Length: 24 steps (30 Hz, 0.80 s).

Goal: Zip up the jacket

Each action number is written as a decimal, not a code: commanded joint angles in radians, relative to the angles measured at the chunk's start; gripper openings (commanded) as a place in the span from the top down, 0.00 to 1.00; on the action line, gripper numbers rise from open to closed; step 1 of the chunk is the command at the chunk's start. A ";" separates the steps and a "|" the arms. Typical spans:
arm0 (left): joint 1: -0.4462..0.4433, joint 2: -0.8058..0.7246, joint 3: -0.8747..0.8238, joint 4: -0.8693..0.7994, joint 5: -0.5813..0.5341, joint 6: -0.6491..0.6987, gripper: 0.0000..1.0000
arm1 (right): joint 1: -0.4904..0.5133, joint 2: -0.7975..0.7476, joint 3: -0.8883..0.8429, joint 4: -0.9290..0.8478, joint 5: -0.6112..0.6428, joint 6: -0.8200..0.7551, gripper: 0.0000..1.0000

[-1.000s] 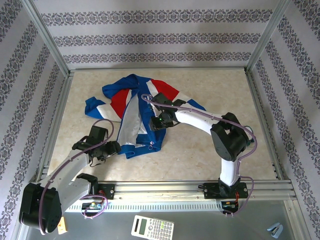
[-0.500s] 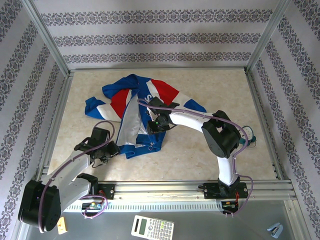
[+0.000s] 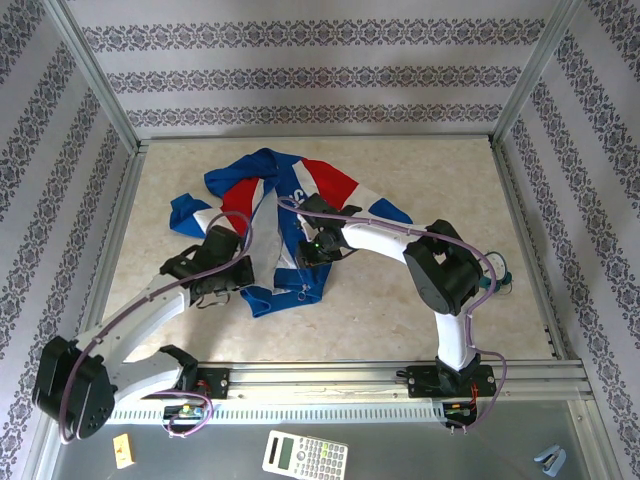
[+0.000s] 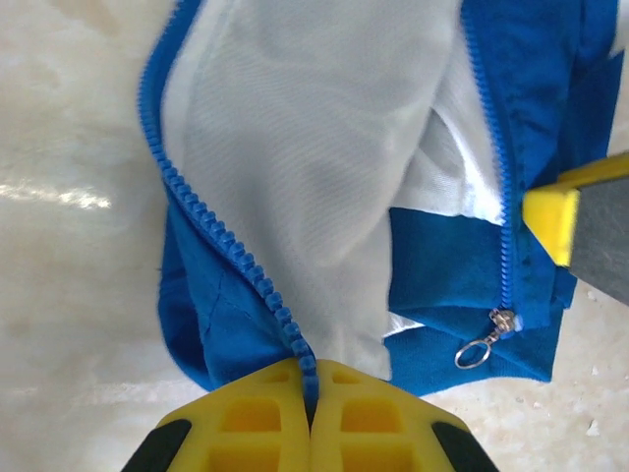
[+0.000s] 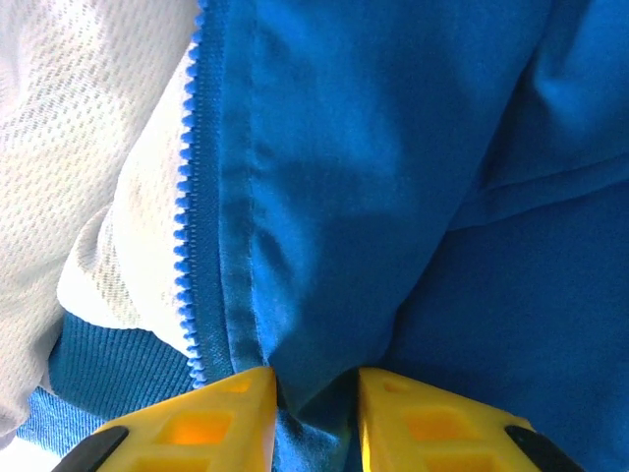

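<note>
The left gripper (image 4: 311,382) is closed tight on the bottom end of one tooth row (image 4: 234,258) of the zipper, and the teeth come out straight from between its two yellow fingers. The right gripper (image 5: 313,393) stands narrow but open over a fold of blue cloth just beside the other tooth row (image 5: 187,246). At the hem end of that row sits the slider (image 4: 499,323) with its ring pull. The jacket (image 3: 245,200) lies open and crumpled on the table (image 3: 420,170), left of the middle, with the white lining up. I judge it light, soft and limp, so it will fold and slide and cannot be pushed. The good places to hold are the stiffer zipper tape and the hem close to the slider, with the cloth kept stretched between both grips.
</note>
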 commanded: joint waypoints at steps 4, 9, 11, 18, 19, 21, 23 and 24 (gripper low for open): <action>-0.218 0.149 0.171 0.019 -0.117 0.168 1.00 | -0.071 -0.045 -0.084 0.077 -0.127 0.057 0.73; -0.338 0.299 0.222 0.075 -0.117 0.245 0.96 | -0.137 -0.097 -0.172 0.140 -0.174 0.092 0.73; -0.352 0.335 0.224 0.091 -0.100 0.247 0.83 | -0.159 -0.116 -0.190 0.137 -0.176 0.086 0.72; -0.351 0.276 0.165 0.186 -0.073 0.223 0.56 | -0.199 -0.169 -0.193 0.084 -0.172 0.053 0.66; -0.351 0.259 0.158 0.190 -0.076 0.224 0.55 | -0.200 -0.174 -0.190 0.075 -0.172 0.050 0.65; -0.344 0.217 0.146 0.187 -0.084 0.219 0.52 | -0.198 -0.180 -0.182 0.068 -0.180 0.049 0.63; -0.335 0.174 0.131 0.185 -0.086 0.212 0.50 | -0.192 -0.187 -0.177 0.068 -0.191 0.050 0.63; -0.329 0.148 0.123 0.184 -0.087 0.203 0.49 | -0.189 -0.190 -0.173 0.065 -0.194 0.048 0.62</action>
